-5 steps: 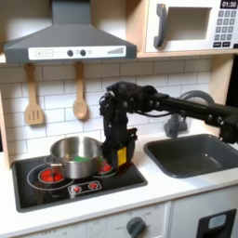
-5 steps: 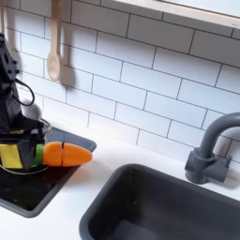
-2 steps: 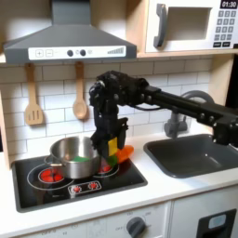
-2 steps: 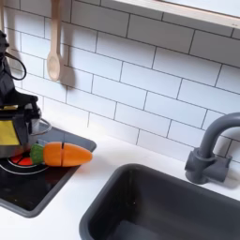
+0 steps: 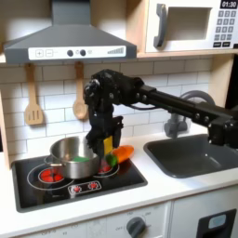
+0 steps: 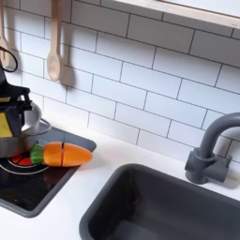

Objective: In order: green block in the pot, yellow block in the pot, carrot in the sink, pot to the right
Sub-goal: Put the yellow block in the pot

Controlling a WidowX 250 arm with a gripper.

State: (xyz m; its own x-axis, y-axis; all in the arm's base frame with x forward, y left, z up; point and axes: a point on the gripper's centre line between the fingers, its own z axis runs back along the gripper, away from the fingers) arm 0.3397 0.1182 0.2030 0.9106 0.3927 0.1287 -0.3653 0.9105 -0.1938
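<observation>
On toy kitchen counter, right of first exterior view: sink (image 5: 191, 153), dark grey rounded basin, held nothing.
Pot (image 5: 74, 156), shiny steel, round, on black hob (image 5: 56, 181); green block (image 5: 85, 159) inside — step one judged done.
Carrot (image 6: 61, 154), smooth orange plastic, tapered, lay on hob beside pot; not yet moved.
Gripper (image 5: 99, 140) over pot rim, fingers clenched on yellow block, not yet dropped (image 6: 6, 125).

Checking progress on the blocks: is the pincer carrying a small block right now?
Yes, the pincer above the pot holds the yellow block. The green block already lies inside the pot.
</observation>
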